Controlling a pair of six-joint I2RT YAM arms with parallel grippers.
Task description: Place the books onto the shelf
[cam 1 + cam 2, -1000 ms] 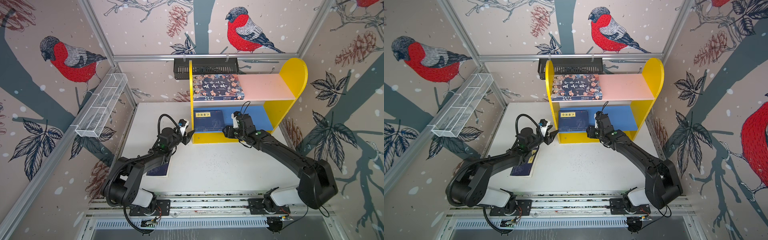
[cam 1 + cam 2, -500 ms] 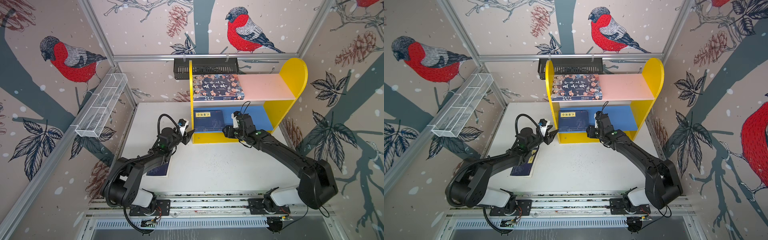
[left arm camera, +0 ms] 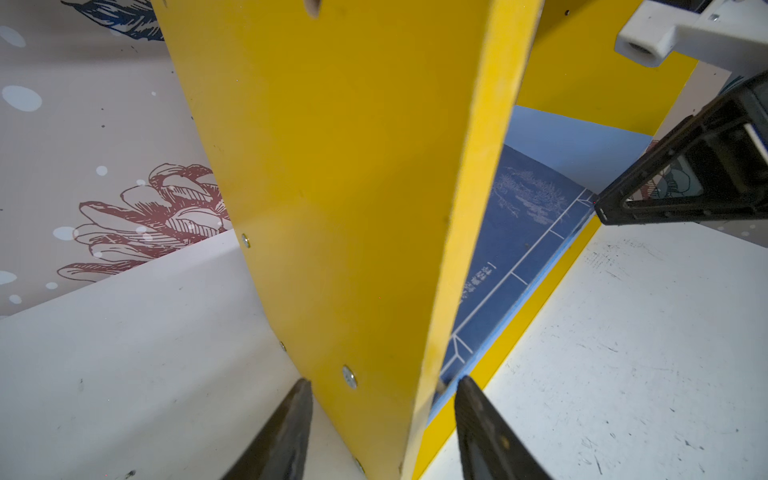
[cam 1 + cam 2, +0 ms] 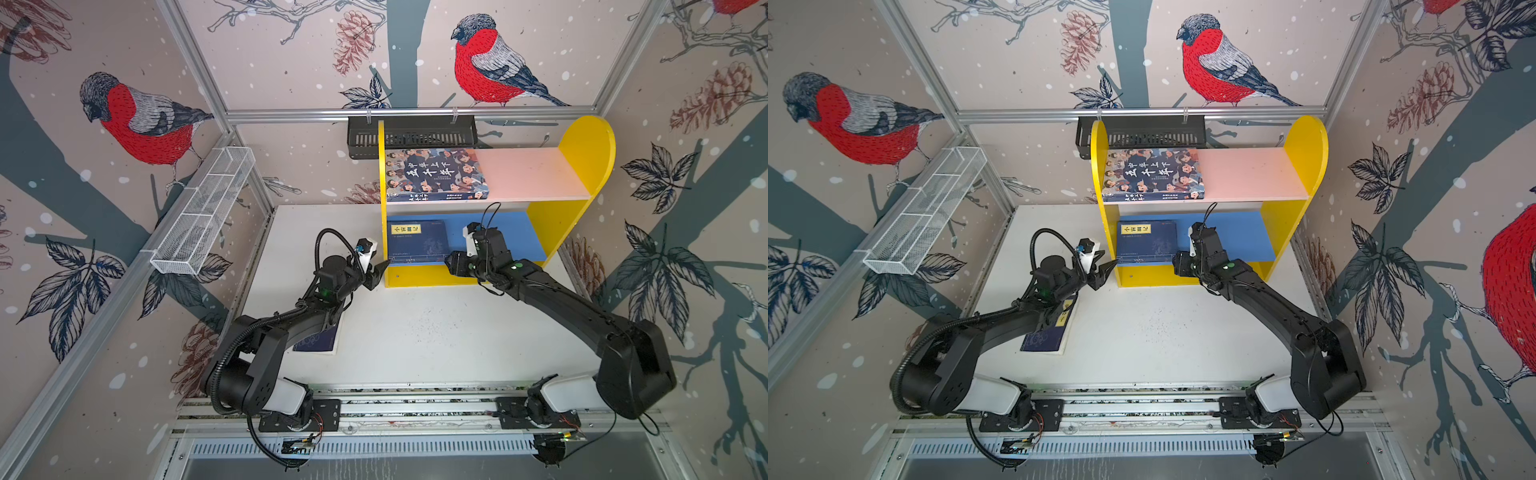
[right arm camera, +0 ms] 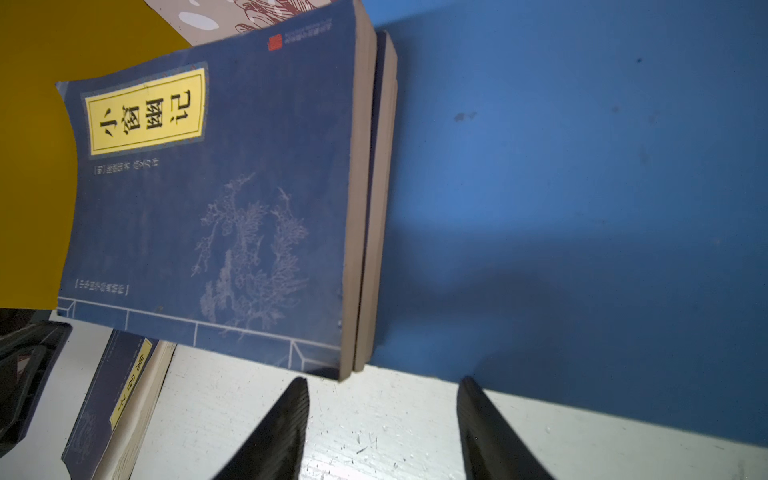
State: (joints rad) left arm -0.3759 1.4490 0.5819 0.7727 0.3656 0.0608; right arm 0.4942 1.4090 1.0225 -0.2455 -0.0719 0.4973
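Note:
The shelf [image 4: 582, 149] stands at the back of the table. A thick book with cartoon faces [image 4: 436, 174] lies on its pink upper board. Two navy books [image 5: 216, 199] lie stacked at the left end of the blue lower board [image 5: 582, 166]. Another navy book [image 4: 1046, 338] lies on the table, partly hidden under my left arm. My left gripper [image 3: 384, 380] is open, one finger on each side of the shelf's yellow left panel [image 3: 353, 166] at its lower front corner. My right gripper [image 5: 384, 380] is open and empty over the table, just in front of the stack's near right corner.
A white wire basket [image 4: 203, 212] hangs on the left wall. A black slotted rack [image 4: 411, 133] hangs behind the shelf. The white table [image 4: 436, 332] stretches between the arms, and the arms' mounting rail [image 4: 374, 407] runs along its front edge.

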